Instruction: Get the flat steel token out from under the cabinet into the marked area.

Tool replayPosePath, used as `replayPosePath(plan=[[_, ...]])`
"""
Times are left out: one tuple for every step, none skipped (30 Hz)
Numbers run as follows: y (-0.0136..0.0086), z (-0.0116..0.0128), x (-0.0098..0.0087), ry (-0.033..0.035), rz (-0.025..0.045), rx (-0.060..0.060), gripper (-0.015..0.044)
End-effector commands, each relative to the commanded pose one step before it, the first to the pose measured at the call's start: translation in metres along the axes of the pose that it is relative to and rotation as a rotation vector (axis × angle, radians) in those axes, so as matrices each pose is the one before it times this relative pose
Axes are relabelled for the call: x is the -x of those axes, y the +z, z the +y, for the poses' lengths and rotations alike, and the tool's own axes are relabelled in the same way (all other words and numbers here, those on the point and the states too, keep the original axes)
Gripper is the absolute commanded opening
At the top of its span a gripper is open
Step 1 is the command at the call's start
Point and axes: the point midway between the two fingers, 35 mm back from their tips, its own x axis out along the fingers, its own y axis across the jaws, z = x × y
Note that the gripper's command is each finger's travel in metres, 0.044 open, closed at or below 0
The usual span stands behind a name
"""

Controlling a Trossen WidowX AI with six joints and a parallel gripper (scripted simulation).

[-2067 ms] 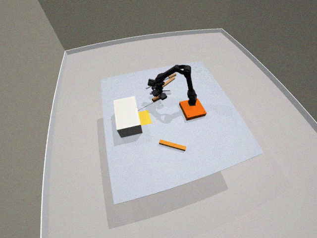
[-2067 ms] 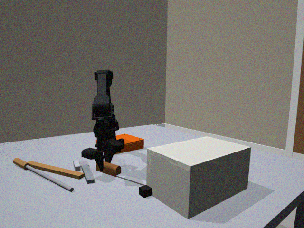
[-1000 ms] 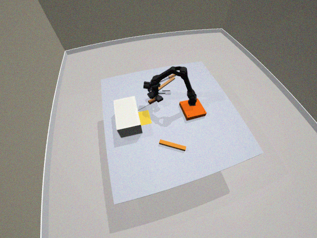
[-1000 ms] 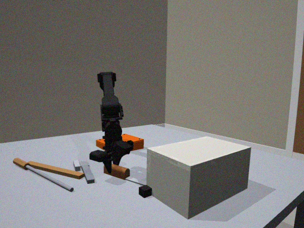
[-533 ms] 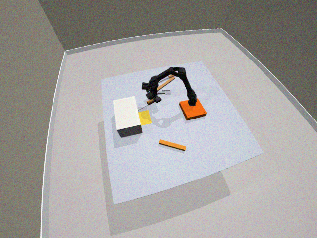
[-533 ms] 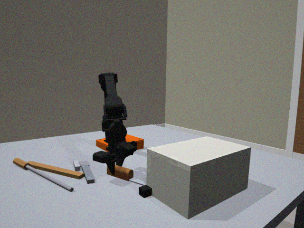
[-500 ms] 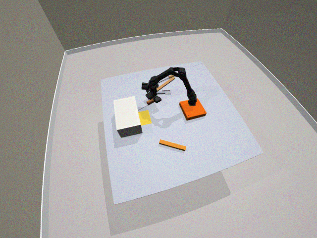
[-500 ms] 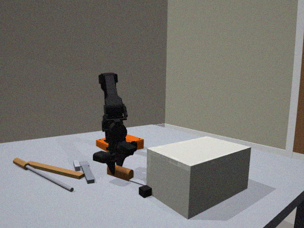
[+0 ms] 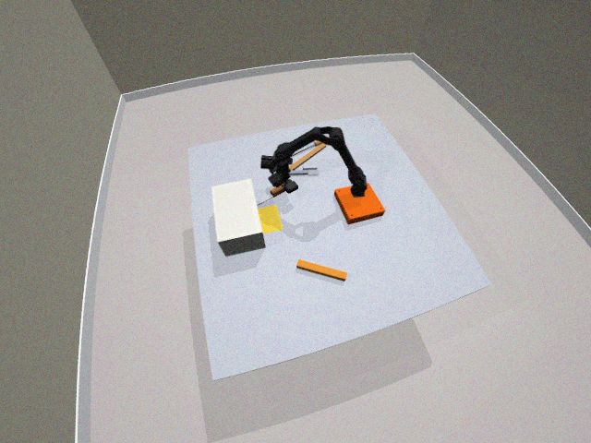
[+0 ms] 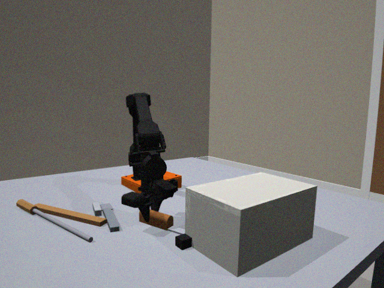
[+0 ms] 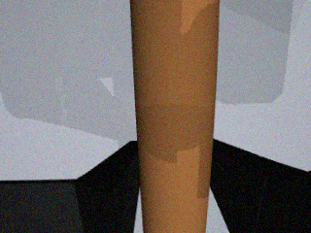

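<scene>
My gripper (image 9: 283, 185) (image 10: 150, 215) (image 11: 170, 148) is shut on the brown wooden handle (image 9: 275, 192) (image 10: 162, 219) (image 11: 175, 73) of a thin-rod tool, low over the table. Its thin grey rod (image 9: 267, 200) (image 10: 176, 231) runs to the cabinet's front edge; its far end is hidden. The white cabinet (image 9: 235, 209) (image 10: 251, 192) stands beyond the gripper. The yellow marked area (image 9: 271, 219) lies in front of it, to one side of the rod. The steel token is not visible in any view, nor are the vent slots.
A small black block (image 10: 183, 242) stands by the cabinet's near corner. A wooden bar (image 9: 310, 154) (image 10: 71, 215), a grey rod (image 10: 62, 224) with a wooden handle and grey metal pieces (image 9: 310, 172) (image 10: 110, 218) lie to one side. An orange bar (image 9: 320, 269) lies on the other side.
</scene>
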Motion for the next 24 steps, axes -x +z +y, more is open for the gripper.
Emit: replayPosePath(plan=[[0.00735,-0.00044,0.00035,-0.00363,-0.00096,0.0007,0.0],[0.0011,-0.00002,0.00002,0.0,-0.0001,0.0,0.0],[0.0011,-0.00002,0.00002,0.0,-0.0001,0.0,0.0],[0.0011,-0.00002,0.00002,0.0,-0.0001,0.0,0.0],[0.0011,-0.00002,0.00002,0.0,-0.0001,0.0,0.0],[0.0011,-0.00002,0.00002,0.0,-0.0001,0.0,0.0],[0.0011,-0.00002,0.00002,0.0,-0.0001,0.0,0.0],[0.0011,-0.00002,0.00002,0.0,-0.0001,0.0,0.0],[0.0011,-0.00002,0.00002,0.0,-0.0001,0.0,0.0],[0.0011,-0.00002,0.00002,0.0,-0.0001,0.0,0.0],[0.00104,-0.00002,0.00002,0.0,-0.00009,0.0,0.0],[0.00104,-0.00002,0.00002,0.0,-0.00009,0.0,0.0],[0.00104,-0.00002,0.00002,0.0,-0.00009,0.0,0.0],[0.00104,-0.00002,0.00002,0.0,-0.00009,0.0,0.0],[0.00105,-0.00001,0.00002,0.0,-0.00009,0.0,0.0],[0.00105,-0.00001,0.00002,0.0,-0.00009,0.0,0.0],[0.00105,-0.00001,0.00002,0.0,-0.00009,0.0,0.0],[0.00105,-0.00001,0.00002,0.0,-0.00009,0.0,0.0],[0.00105,-0.00001,0.00002,0.0,-0.00009,0.0,0.0],[0.00105,-0.00001,0.00002,0.0,-0.00009,0.0,0.0],[0.00105,-0.00001,0.00002,0.0,-0.00009,0.0,0.0],[0.00101,-0.00001,0.00002,0.0,-0.00009,0.0,0.0],[0.00101,0.0,0.00002,0.0,-0.00009,0.0,0.0],[0.00101,0.0,0.00002,0.0,-0.00009,0.0,0.0]])
